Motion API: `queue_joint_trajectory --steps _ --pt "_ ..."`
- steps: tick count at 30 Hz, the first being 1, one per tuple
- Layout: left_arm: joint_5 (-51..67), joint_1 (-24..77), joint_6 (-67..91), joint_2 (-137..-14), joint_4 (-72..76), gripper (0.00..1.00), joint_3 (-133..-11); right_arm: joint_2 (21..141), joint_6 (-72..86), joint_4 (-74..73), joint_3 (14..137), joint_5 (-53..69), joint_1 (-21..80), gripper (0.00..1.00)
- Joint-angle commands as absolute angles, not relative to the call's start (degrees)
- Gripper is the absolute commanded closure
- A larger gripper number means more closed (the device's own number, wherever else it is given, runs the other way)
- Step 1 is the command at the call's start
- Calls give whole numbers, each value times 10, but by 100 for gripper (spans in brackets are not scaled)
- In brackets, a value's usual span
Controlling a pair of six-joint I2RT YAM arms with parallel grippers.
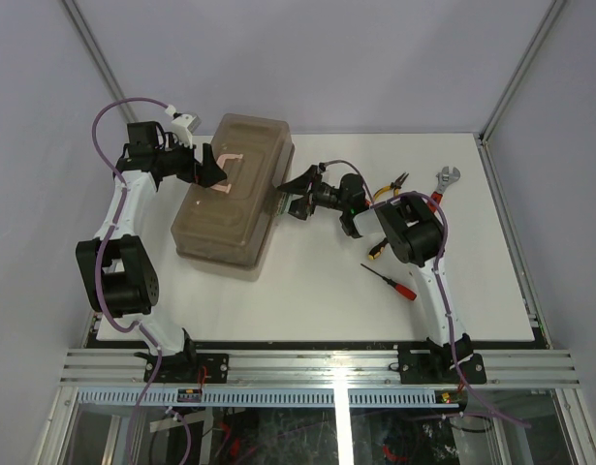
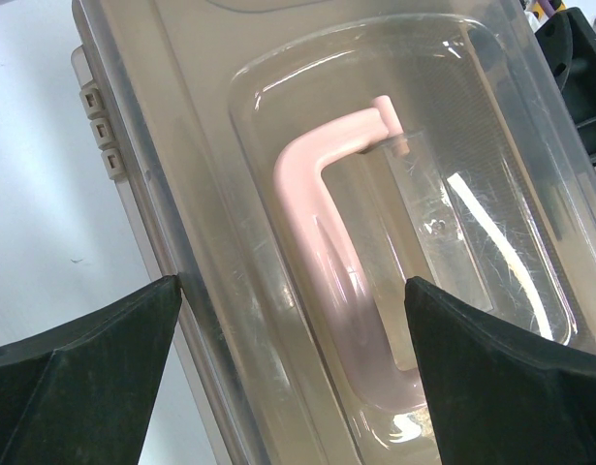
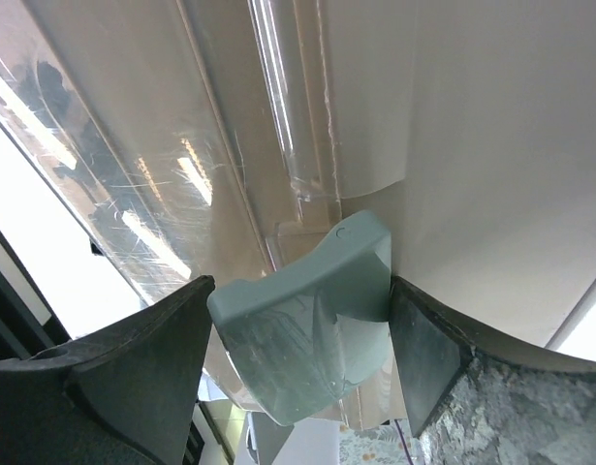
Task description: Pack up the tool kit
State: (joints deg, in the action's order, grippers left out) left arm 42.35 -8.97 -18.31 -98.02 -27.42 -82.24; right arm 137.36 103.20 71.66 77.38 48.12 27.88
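Top view, supplemented by both wrist views. Nearest the arm bases, on the right half of the white bench (image 1: pixel 307 300), a red-handled screwdriver (image 1: pixel 392 284) is laid diagonally, handle toward the near right and tip toward the far left. Just beyond it, a yellow-handled tool (image 1: pixel 377 250) is partly hidden by the right arm; its kind cannot be told.

The toolbox (image 1: pixel 235 194) is set on the left-centre of the bench, lid uppermost. Its long axis is run near to far, with the far end turned slightly to the right. The pink handle (image 2: pixel 317 291) is seen lying flat in the lid's recess, parallel to that axis. The left claw (image 2: pixel 293 286) is held spread above the lid, the handle between its fingers and nothing pinched. Whether the lid is touched cannot be told.

On the long side facing the right arm, the pale green latch (image 3: pixel 307 329) is pinched by the right claw (image 3: pixel 299 286), a finger lying against each of its sides.

Farthest, beyond the right arm, the pliers (image 1: pixel 399 181) and the wrench (image 1: pixel 446 181) are laid near each other, the wrench's open head pointing away.
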Motion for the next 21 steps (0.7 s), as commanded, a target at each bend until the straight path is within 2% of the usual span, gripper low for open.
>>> queue_joint_trajectory --steps 1,15,21 --pt "331 -65 -250 -1058 -463 7 -738 1354 1061 823 809 473 293 22" --pt "330 -65 -251 -1049 -463 7 -727 1318 972 720 746 464 292 18" --pt "329 -65 -253 -1045 -463 7 -722 1273 882 584 721 450 287 18"
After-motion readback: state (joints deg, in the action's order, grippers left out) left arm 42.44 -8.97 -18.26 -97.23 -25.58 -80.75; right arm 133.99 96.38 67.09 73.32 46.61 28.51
